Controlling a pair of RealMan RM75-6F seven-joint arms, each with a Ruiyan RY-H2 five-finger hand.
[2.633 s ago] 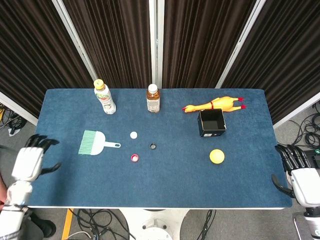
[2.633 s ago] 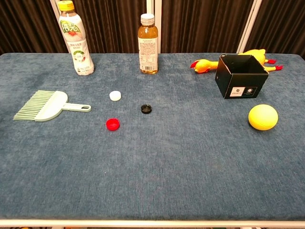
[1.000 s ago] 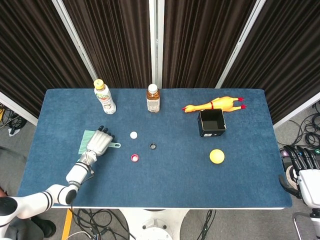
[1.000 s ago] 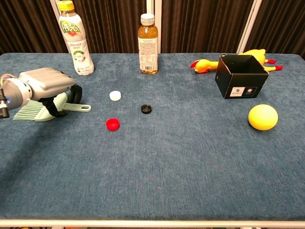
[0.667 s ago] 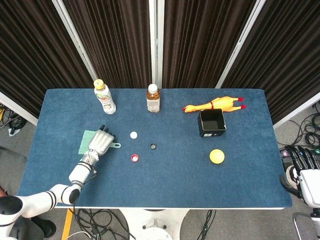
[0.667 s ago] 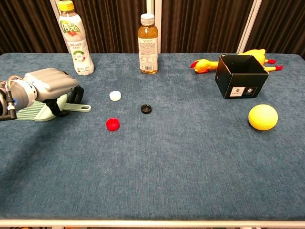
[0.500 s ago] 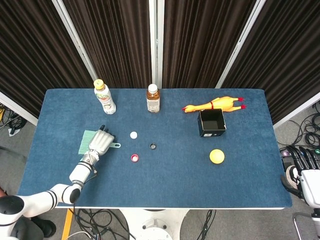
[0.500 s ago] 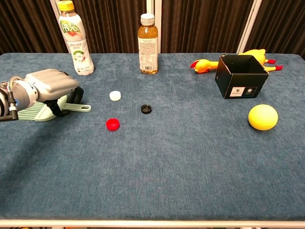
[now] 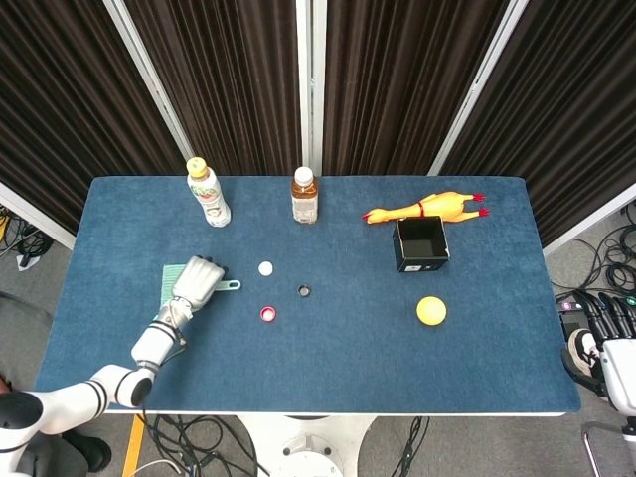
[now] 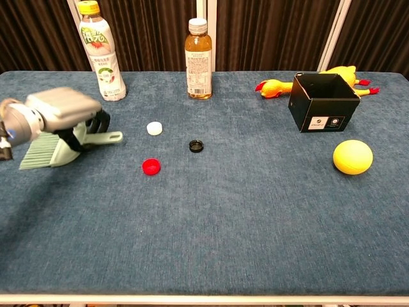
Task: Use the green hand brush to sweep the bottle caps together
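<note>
The green hand brush (image 10: pixel 50 151) is at the table's left, and my left hand (image 10: pixel 62 107) grips it from above, near where the handle meets the head. The brush looks tilted, with its handle (image 10: pixel 110 136) off the cloth and its bristles low. In the head view, my left hand (image 9: pixel 197 279) covers most of the brush (image 9: pixel 170 280). To their right lie three caps, apart from each other: white (image 10: pixel 154 128), black (image 10: pixel 197 146) and red (image 10: pixel 151 167). My right hand (image 9: pixel 602 340) hangs off the table's right edge, fingers apart and holding nothing.
Two bottles (image 10: pixel 102 54) (image 10: pixel 199 61) stand at the back. A yellow rubber chicken (image 10: pixel 276 86), an open black box (image 10: pixel 322 102) and a yellow ball (image 10: pixel 353 157) occupy the right side. The blue tabletop (image 10: pixel 223 217) extends forward of the caps.
My left hand came from off the table onto the brush, closed on it, and has now raised its handle end slightly. The caps have not moved. My right hand drifted slightly right.
</note>
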